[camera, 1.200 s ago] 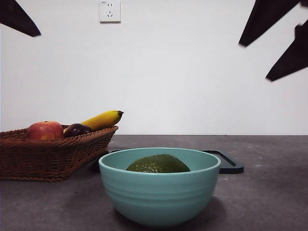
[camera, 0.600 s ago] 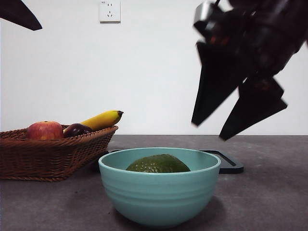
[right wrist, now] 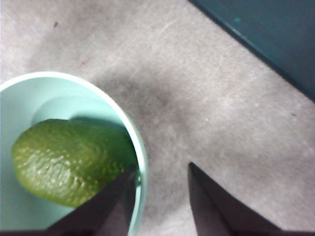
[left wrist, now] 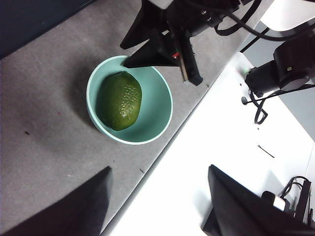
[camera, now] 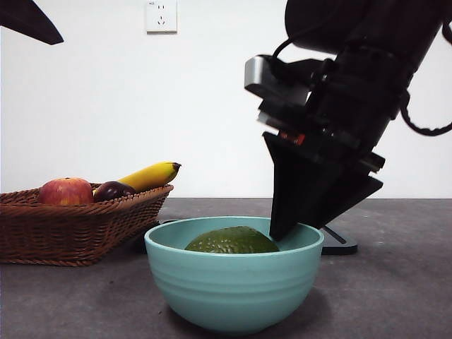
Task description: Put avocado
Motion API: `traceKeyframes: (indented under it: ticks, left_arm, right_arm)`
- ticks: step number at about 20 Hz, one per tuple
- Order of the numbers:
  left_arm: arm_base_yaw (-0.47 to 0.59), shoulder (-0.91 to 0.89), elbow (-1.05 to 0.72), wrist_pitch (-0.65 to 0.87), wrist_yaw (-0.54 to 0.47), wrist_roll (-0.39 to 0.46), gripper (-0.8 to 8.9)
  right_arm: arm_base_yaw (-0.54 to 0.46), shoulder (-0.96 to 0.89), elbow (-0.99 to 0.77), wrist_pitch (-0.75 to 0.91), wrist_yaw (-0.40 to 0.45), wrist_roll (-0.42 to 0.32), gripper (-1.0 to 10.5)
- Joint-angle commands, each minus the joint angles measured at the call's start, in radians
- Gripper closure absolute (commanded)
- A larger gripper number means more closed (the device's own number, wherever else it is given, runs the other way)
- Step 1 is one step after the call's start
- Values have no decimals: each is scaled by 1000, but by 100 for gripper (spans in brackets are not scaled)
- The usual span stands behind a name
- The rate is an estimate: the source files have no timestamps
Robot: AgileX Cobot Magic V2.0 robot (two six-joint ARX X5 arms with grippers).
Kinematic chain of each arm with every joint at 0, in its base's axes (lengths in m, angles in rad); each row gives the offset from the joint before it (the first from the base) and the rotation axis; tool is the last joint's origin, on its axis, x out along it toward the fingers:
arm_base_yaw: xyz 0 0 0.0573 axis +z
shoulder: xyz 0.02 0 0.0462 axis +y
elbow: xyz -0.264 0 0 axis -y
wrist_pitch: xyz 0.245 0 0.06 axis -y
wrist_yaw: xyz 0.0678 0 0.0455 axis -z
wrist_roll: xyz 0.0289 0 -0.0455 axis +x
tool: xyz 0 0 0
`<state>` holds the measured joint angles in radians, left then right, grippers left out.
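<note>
1. One avocado [camera: 232,241] is lying inside one light blue bowl [camera: 233,289] on the gray table [camera: 395,289]. It is touching the bowl's floor and sitting close to one wall.
2. One brown basket [camera: 70,229] is standing beside the bowl. It is holding one red apple [camera: 65,191], one dark round fruit [camera: 113,190] and one yellow banana [camera: 150,175].
3. One black tray [camera: 339,240] is lying behind the bowl, and one white wall socket [camera: 161,15] is sitting high on the wall.
4. The right gripper [camera: 296,229] is hanging at the bowl's rim, just beside the avocado. Its two jaws are standing a little apart, one over the inside of the bowl and one outside it, and they are holding nothing.
5. The left gripper [left wrist: 157,201] is waiting high up, well apart from the bowl. Its jaws are partly open and are holding nothing.
6. The left wrist view is showing the whole avocado from above. The front view is showing only its top, because the bowl's wall is hiding the rest.
7. Only the front view is showing the basket and its fruit.
8. The basket is being cut off at the picture's edge, and the tray is partly hiding behind the bowl and the arm.
</note>
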<state>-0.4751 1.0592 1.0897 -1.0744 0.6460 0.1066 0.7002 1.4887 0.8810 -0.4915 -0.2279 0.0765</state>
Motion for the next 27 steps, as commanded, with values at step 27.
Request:
traceKeyframes:
  ticks: [27]
  left_arm:
    - [-5, 6, 15, 16, 5, 13, 503]
  right_arm:
    - [-196, 269, 583, -218, -7, -38, 933]
